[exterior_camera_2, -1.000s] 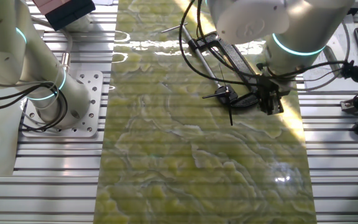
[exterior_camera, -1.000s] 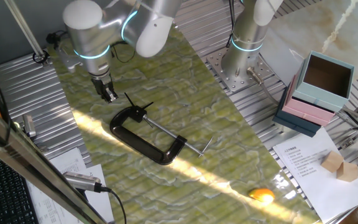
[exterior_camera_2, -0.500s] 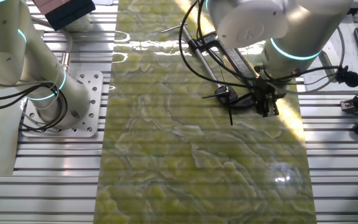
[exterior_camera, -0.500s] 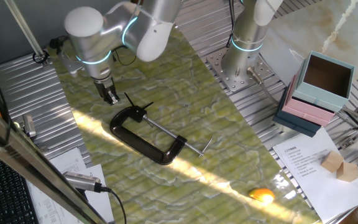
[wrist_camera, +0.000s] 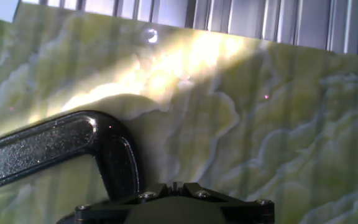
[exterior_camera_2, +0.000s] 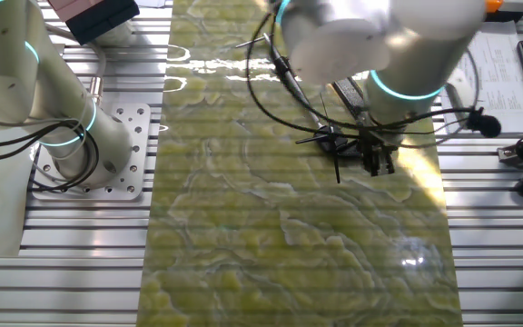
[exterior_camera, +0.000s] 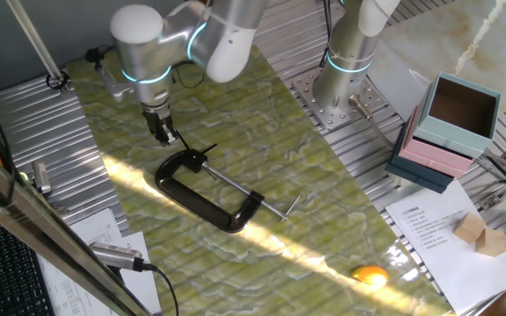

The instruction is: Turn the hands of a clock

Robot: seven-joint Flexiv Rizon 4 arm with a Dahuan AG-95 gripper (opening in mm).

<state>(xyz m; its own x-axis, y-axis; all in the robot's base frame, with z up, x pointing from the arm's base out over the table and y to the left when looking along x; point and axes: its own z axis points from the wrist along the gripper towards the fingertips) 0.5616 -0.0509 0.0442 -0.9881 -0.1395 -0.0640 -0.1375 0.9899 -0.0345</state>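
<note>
One fixed view: one bench [exterior_camera: 323, 219] topped with a green marbled sheet, ribbed metal along both long edges. One black C-clamp [exterior_camera: 205, 190] lies flat mid-sheet, long axis diagonal, its silver T-bar screw rod [exterior_camera: 251, 193] running toward the lower right. Two clock hands [exterior_camera: 195, 152], thin black strips crossing at the clamp's upper-left jaw; one points up-left, one right. One end effector [exterior_camera: 165, 132] hangs just above and beside them, fingers seemingly close together; contact cannot be told. Open sheet lies around the clamp on all sides. One orange object [exterior_camera: 370, 276] sits near the lower right edge.

The other fixed view: the hands [exterior_camera_2: 327, 145] sit just left of the end effector [exterior_camera_2: 374, 161]; one strip points down, one left. Broad free sheet below.

Hand view: one clamp arm [wrist_camera: 67, 152], curved, bare sheet to its right; fingertips at the bottom centre edge, closed.
</note>
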